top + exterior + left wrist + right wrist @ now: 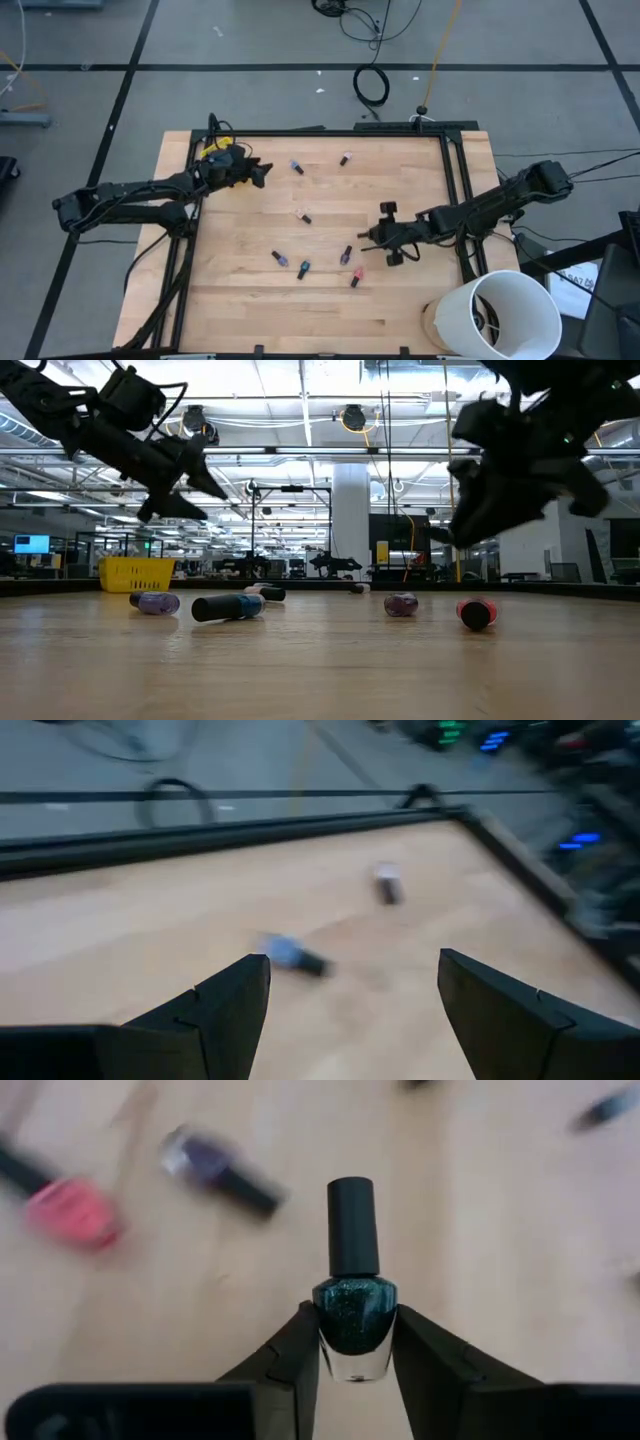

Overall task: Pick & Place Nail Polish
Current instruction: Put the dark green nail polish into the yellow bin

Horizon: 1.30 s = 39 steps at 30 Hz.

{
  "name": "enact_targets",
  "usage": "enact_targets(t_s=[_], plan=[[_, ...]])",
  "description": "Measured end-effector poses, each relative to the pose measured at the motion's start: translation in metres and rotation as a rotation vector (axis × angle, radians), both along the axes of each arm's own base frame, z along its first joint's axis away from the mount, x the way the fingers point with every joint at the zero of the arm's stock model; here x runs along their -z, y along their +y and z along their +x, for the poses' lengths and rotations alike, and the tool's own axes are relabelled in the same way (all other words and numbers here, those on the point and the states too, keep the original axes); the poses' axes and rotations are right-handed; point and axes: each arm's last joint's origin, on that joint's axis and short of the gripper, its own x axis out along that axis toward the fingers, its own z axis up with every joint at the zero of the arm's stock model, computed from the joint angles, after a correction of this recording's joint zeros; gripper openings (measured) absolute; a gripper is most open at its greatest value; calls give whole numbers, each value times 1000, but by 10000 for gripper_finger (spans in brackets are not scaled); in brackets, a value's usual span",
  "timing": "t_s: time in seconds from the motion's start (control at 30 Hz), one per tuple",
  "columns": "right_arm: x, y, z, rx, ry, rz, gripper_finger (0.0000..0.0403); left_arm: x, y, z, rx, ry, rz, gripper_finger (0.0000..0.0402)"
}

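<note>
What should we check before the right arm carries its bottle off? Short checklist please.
1. Right gripper shut on the dark green bottle: ok.
2. Bottle body seated between both fingers, cap pointing forward: ok.
3. Bottle lifted off the table: ok.
4. Red bottle and purple bottle apart from the grip: ok.
5. Left gripper open, holding nothing, near the yellow bin: ok.
</note>
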Motion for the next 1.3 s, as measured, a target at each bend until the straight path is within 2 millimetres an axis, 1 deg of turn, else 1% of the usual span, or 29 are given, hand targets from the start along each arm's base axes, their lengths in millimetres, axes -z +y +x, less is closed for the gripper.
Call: enact_targets(t_s=[0.2, 0.3, 0.4, 0.47, 0.53, 0.63, 0.73, 0.83, 0.93, 1.1, 1.2, 1.3], plan=[[-13, -5, 10, 35, -149, -232, 94, -3, -20, 27, 171, -141, 19, 283], [-17, -6, 18, 41, -206, -318, 94, 0, -32, 43, 242, -215, 17, 282], [-19, -8, 23, 37, -243, -373, 94, 6, -44, 58, 290, -306, -26, 282], [-19, -10, 26, 39, -255, -386, 94, 10, -51, 69, 324, -333, -41, 283], [-18, -12, 28, 46, -256, -390, 94, 14, -58, 80, 358, -326, -51, 283], [-15, -15, 29, 53, -241, -400, 94, 14, -69, 101, 402, -324, -40, 283], [-14, -17, 31, 61, -239, -401, 94, 11, -77, 126, 434, -306, 10, 282], [-14, -18, 31, 63, -235, -402, 94, 4, -84, 152, 472, -316, 66, 282], [-14, -18, 31, 67, -235, -404, 94, 3, -89, 174, 491, -310, 83, 282], [-14, -19, 30, 107, -230, -436, 94, 8, -87, 198, 462, -237, 52, 282], [-14, -19, 30, 108, -230, -438, 94, 15, -85, 206, 398, -170, 31, 282], [-14, -18, 29, 117, -230, -447, 94, 16, -84, 211, 360, -146, 37, 282]])
